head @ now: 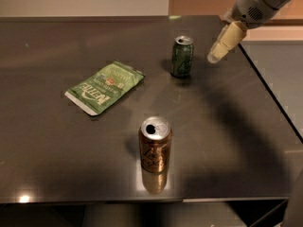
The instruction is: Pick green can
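The green can [182, 56] stands upright on the dark table [57, 141], toward the back right of centre. It is dark green with a silver top and pale markings. My gripper [220, 47] comes in from the upper right on a grey arm. Its cream fingertip hangs a short way to the right of the can, at about the height of the can's top, and does not touch it.
A taller copper-brown can [155, 144] stands open-topped near the front centre. A flat green snack bag [104, 87] lies to the left of the green can. The table's right edge [270, 93] runs diagonally just beyond the gripper.
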You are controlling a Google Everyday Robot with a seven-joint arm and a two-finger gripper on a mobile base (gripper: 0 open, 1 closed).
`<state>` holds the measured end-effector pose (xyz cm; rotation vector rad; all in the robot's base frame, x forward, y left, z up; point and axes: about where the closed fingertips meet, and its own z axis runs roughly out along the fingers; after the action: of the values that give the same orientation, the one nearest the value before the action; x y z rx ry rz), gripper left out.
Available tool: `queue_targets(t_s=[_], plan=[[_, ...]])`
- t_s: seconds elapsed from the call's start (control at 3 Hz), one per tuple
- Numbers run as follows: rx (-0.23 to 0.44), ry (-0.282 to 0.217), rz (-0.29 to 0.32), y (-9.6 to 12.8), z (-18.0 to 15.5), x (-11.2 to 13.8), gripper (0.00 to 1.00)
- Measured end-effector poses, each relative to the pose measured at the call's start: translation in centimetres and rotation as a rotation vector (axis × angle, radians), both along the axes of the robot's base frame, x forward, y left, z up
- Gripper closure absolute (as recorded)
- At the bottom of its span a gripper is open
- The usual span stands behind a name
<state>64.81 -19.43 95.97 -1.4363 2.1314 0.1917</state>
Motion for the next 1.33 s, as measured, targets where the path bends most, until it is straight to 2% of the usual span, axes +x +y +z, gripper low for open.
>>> queue_targets(t_s=[1.0, 1.33], plan=[[0.084, -0.003, -0.079, 3.4, -4.9, 4.9, 0.0], [0.106, -0.002, -0.061, 5.5, -5.5, 5.2, 0.0]])
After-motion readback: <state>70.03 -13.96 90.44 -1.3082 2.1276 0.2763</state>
